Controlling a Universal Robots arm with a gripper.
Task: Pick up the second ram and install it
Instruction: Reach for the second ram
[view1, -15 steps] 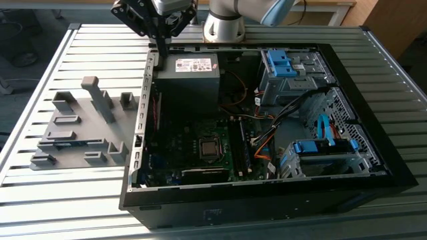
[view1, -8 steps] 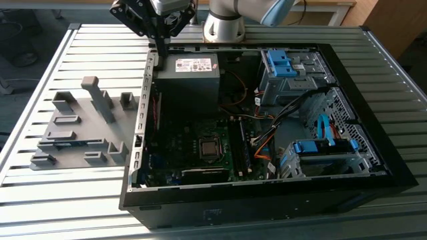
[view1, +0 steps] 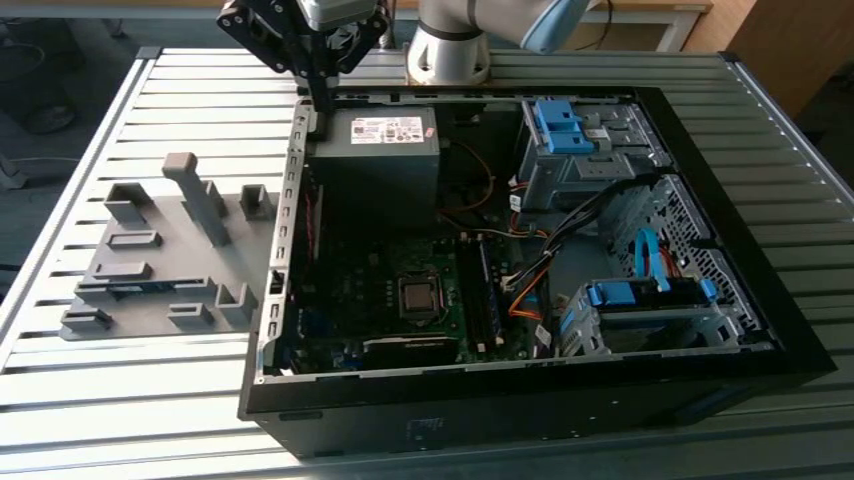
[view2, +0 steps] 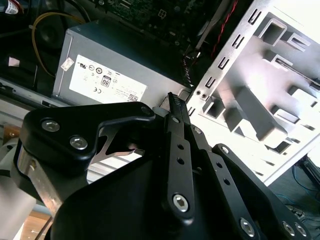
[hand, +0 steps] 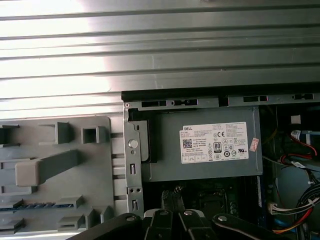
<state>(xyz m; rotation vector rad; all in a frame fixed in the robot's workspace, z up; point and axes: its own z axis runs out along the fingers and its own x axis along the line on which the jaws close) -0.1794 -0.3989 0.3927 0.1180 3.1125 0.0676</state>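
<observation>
One stick, taken to be the second ram (view1: 134, 288), is seen standing on edge in the grey holder tray (view1: 167, 255). It sits outside the computer case (view1: 287, 250) on the exterior view's left, with its long axis roughly square to the case's side wall. The gripper (view1: 318, 105) is held over that wall's far end, beside the power supply (view1: 380, 150). Its fingers are closed together on nothing. The stick is judged to lie outward from the case and nearer the camera.
</observation>
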